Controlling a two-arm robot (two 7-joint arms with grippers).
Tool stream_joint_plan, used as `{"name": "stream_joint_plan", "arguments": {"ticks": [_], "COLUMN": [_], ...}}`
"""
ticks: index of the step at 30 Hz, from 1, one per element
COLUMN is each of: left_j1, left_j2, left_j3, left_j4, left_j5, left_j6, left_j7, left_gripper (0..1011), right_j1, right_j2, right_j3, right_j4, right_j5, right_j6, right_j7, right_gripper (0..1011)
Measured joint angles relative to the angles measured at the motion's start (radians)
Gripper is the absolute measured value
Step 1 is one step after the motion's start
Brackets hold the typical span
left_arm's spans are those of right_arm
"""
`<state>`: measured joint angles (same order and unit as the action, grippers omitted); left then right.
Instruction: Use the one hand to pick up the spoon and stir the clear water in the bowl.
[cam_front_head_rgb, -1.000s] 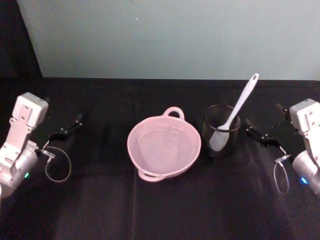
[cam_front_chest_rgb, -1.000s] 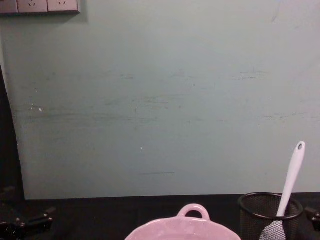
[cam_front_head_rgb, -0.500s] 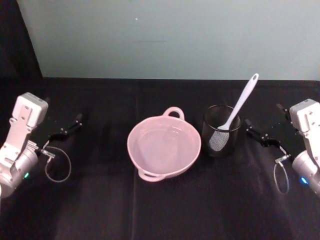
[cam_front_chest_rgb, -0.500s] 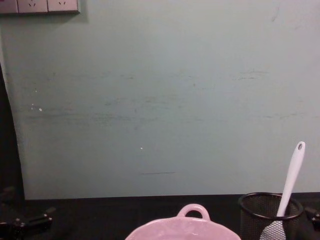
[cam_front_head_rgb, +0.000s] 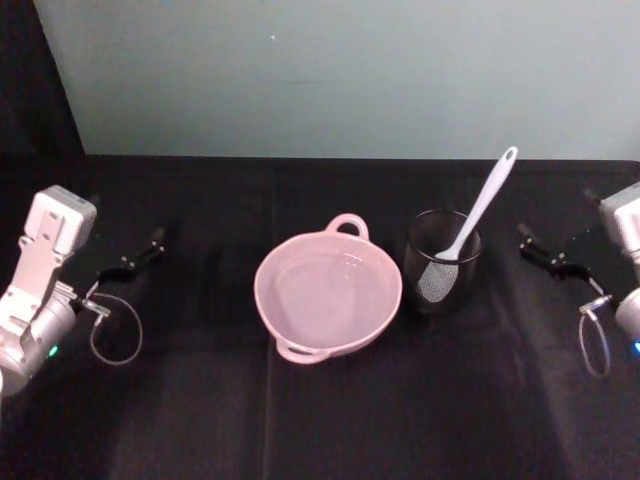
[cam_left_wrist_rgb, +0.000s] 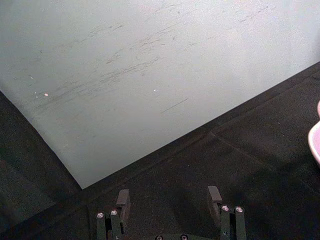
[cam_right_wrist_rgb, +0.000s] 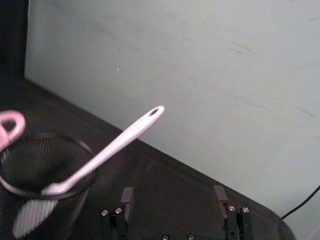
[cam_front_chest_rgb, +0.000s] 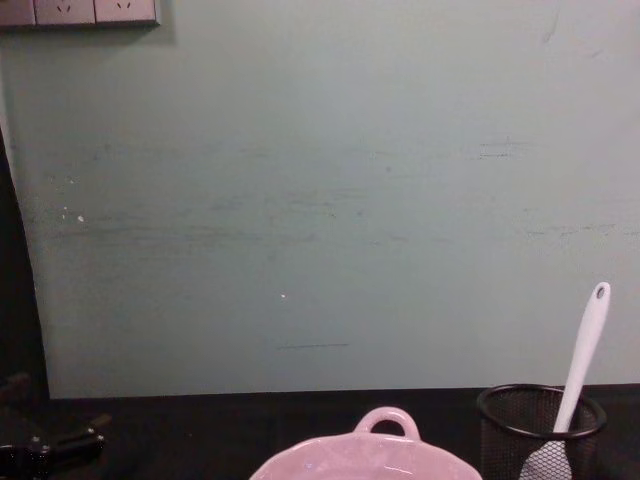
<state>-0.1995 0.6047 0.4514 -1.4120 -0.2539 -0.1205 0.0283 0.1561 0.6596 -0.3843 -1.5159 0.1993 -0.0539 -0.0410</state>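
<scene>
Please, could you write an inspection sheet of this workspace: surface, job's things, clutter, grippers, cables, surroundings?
Surface: table under black cloth, no spill seen.
Job's things: pink bowl at centre, looks to hold clear water; white spoon leans blade-down in the mesh cup, right of the bowl.
Clutter: nothing seen.
Grippers: left gripper open, empty, at the left side; right gripper open, empty, right of the cup.
Cables: left cable loop and right cable loop hang at the wrists.
Surroundings: pale green wall; sockets.

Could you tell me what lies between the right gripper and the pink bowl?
In the head view, the black mesh cup, holding the spoon, stands between the right gripper and the bowl.
</scene>
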Motion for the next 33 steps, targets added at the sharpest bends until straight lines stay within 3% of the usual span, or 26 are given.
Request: {"name": "stream_joint_plan", "arguments": {"ticks": [4,5,10,12,13,14,16,21,26,30,33], "left_j1": [0.0,0.0,0.0,0.0,0.0,0.0,0.0,0.0,0.0,0.0,0.0], "left_j2": [0.0,0.0,0.0,0.0,0.0,0.0,0.0,0.0,0.0,0.0,0.0], "left_j3": [0.0,0.0,0.0,0.0,0.0,0.0,0.0,0.0,0.0,0.0,0.0], "left_j4": [0.0,0.0,0.0,0.0,0.0,0.0,0.0,0.0,0.0,0.0,0.0], "left_j5": [0.0,0.0,0.0,0.0,0.0,0.0,0.0,0.0,0.0,0.0,0.0], "left_j6": [0.0,0.0,0.0,0.0,0.0,0.0,0.0,0.0,0.0,0.0,0.0], "left_j7": [0.0,0.0,0.0,0.0,0.0,0.0,0.0,0.0,0.0,0.0,0.0], "left_gripper": [1011,1011,1011,1011,1011,1011,1011,1011,1011,1011,1011], "right_j1": [-0.029,-0.04,-0.055,-0.049,-0.049,-0.044,-0.018,0.039,0.107,0.144,0.191], "right_j2": [-0.003,-0.008,-0.026,-0.042,-0.042,-0.048,-0.069,-0.091,-0.109,-0.117,-0.126], "right_j3": [0.066,0.094,0.168,0.211,0.211,0.221,0.25,0.259,0.239,0.218,0.179], "right_j4": [-0.039,-0.053,-0.08,-0.081,-0.081,-0.076,-0.045,0.016,0.081,0.112,0.152], "right_j5": [0.124,0.189,0.36,0.485,0.485,0.516,0.638,0.772,0.838,0.844,0.831], "right_j6": [0.003,0.014,0.078,0.163,0.163,0.188,0.296,0.427,0.509,0.521,0.518], "right_j7": [0.065,0.099,0.191,0.256,0.256,0.272,0.325,0.357,0.362,0.364,0.37], "right_gripper": [1003,1003,1003,1002,1003,1003,1002,1003,1002,1002,1003]}}
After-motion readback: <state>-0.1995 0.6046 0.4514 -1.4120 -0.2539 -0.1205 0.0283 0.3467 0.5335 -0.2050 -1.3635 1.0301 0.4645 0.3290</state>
